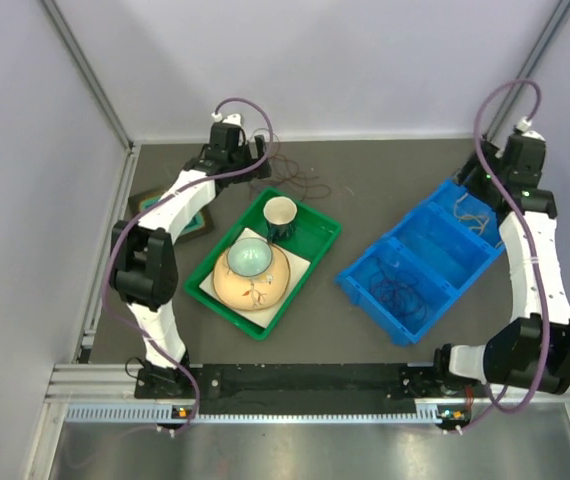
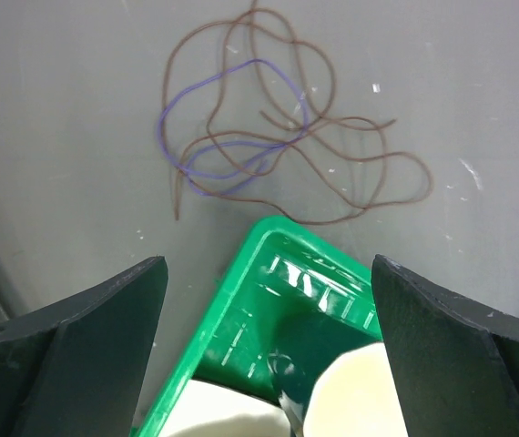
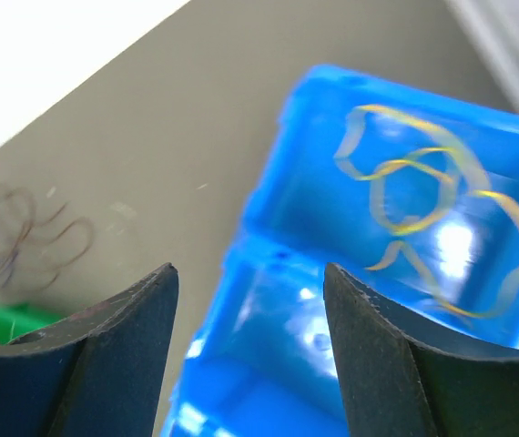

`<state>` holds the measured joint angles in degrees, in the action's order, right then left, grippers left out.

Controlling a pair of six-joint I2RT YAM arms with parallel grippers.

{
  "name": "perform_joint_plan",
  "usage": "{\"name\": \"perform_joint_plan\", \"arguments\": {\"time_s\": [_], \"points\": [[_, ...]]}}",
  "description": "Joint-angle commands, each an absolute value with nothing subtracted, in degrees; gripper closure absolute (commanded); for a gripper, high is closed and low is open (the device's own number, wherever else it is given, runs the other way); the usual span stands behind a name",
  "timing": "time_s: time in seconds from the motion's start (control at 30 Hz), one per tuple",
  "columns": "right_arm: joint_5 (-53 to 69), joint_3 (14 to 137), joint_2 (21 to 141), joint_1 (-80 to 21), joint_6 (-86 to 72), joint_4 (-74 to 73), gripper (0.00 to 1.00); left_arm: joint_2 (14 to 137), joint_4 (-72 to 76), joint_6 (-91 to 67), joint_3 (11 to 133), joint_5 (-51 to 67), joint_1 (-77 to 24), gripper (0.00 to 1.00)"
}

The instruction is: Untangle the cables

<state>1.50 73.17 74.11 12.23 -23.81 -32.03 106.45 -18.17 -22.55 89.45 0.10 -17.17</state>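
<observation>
A loose tangle of thin brown and purple cables (image 1: 300, 182) lies on the grey table behind the green tray, and fills the top of the left wrist view (image 2: 278, 137). My left gripper (image 1: 258, 162) hovers over the tray's far corner just short of the tangle, wide open and empty (image 2: 269, 266). A yellowish cable (image 3: 432, 205) lies coiled in the far compartment of the blue bin (image 1: 468, 213). A dark cable (image 1: 402, 296) lies in the near compartment. My right gripper (image 1: 485, 187) hangs above the bin, open with nothing between its fingers (image 3: 250, 270).
The green tray (image 1: 322, 236) holds a cup (image 1: 280, 216) and a tan plate with a pale green bowl (image 1: 249, 262). The blue bin (image 1: 365, 275) has three compartments and sits at the right. A patterned mat (image 1: 148, 203) lies at the left by the rail.
</observation>
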Motion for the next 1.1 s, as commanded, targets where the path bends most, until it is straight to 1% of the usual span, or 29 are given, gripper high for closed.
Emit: {"name": "perform_joint_plan", "arguments": {"time_s": [0.0, 0.07, 0.13, 0.17, 0.2, 0.27, 0.3, 0.53, 0.63, 0.8, 0.87, 0.93, 1.0, 1.03, 1.07], "points": [[3.96, 75.76, 74.96, 4.68, -22.59, -29.71, 0.35, 111.86, -20.12, -20.31, 95.87, -5.0, -17.49, 0.01], [2.38, 77.34, 77.25, 0.38, -22.41, -29.62, 0.34, 114.59, -21.87, -18.64, 100.78, -7.11, -17.49, 0.01], [1.15, 78.74, 79.35, -1.92, -22.59, -29.62, 0.34, 120.82, -24.77, -17.58, 106.67, -7.91, -17.66, 0.01], [1.06, 79.18, 79.97, -3.33, -22.67, -29.71, 0.34, 123.29, -28.18, -15.66, 113.92, -8.08, -17.84, 0.01], [0.97, 79.54, 80.24, -3.51, -22.85, -29.79, 0.34, 128.36, -30.13, -14.69, 117.65, -8.7, -18.36, 0.01], [0.97, 79.63, 80.51, -3.78, -23.29, -29.79, 0.33, 133.04, -32.86, -12.06, 127.12, -9.14, -18.63, 0.01], [0.71, 79.54, 80.33, -3.69, -23.38, -29.88, 0.33, 136.55, -34.44, -11.35, 129.27, -9.14, -18.72, 0.01], [0.18, 79.8, 81.73, -3.78, -22.15, -31.11, 0.3, 145.45, -30.85, -7.3, 135.7, -12.03, -19.07, 0.01], [0.53, 80.86, 83.05, -3.69, -22.41, -31.73, 0.3, 147.65, -29.19, -5.1, 135.7, -16.24, -20.12, 0.01], [0.61, 80.86, 83.5, -3.78, -23.38, -31.64, 0.3, 149.5, -27.87, -5.01, 134.04, -17.93, -20.3, 0.01], [0.88, 80.6, 83.5, -3.78, -23.9, -31.64, 0.3, 149.68, -27.08, -5.36, 132.81, -17.84, -20.3, 0.03], [0.79, 80.25, 83.24, -3.78, -24.17, -31.73, 0.3, 150.11, -26.72, -5.89, 132.19, -17.67, -20.3, 0.14], [0.44, 79.81, 82.97, -3.69, -24.43, -31.64, 0.3, 150.29, -26.37, -6.59, 131.93, -16.61, -20.13, 0.31], [0.44, 79.63, 82.79, -3.69, -24.43, -31.64, 0.3, 150.12, -26.28, -6.94, 131.49, -16.18, -19.95, 0.51], [0.44, 79.54, 82.44, -3.78, -24.52, -31.73, 0.3, 149.86, -25.93, -7.81, 131.31, -15.82, -19.78, 0.6]]}}
